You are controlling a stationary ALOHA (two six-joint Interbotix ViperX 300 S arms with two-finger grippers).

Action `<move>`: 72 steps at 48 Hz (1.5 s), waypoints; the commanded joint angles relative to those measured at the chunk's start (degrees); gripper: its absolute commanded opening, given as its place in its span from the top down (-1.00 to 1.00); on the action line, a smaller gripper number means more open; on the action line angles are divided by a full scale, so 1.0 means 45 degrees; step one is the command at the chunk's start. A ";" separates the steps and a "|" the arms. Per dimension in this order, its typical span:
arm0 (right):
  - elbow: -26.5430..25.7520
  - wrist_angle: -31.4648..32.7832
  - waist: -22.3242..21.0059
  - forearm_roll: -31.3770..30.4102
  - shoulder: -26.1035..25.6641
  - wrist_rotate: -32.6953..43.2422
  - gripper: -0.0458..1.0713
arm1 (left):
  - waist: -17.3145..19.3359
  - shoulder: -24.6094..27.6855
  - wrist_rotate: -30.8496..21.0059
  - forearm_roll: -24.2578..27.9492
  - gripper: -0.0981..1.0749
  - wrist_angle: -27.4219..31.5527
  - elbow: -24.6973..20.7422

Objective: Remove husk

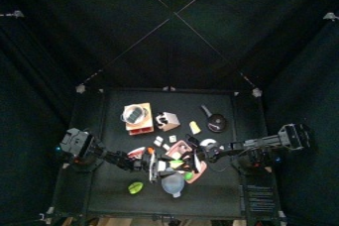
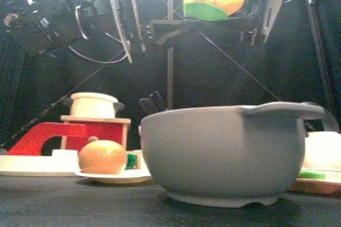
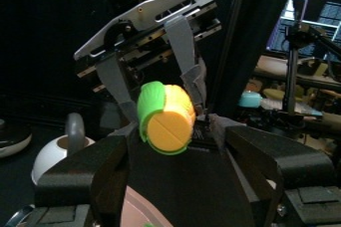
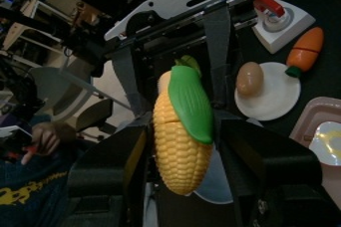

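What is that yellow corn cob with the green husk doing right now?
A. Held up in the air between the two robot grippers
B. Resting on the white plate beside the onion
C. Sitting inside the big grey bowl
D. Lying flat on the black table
A: in the front view the yellow corn cob with its green husk hangs high above the large grey bowl, and both wrist views show it held by the right gripper, facing the open left one.

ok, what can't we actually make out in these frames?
- Corn, top view: too small among the crowded table items.
- Corn, front view: lower part hidden by arm hardware.
- Items behind the gray bowl, front view: blocked by it.
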 commanded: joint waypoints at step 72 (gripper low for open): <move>-0.0313 -0.0078 0.0273 -0.0020 -0.0117 -0.0176 -0.33 | 0.0332 0.0098 0.0020 -0.2676 -0.02 -0.0039 -0.0020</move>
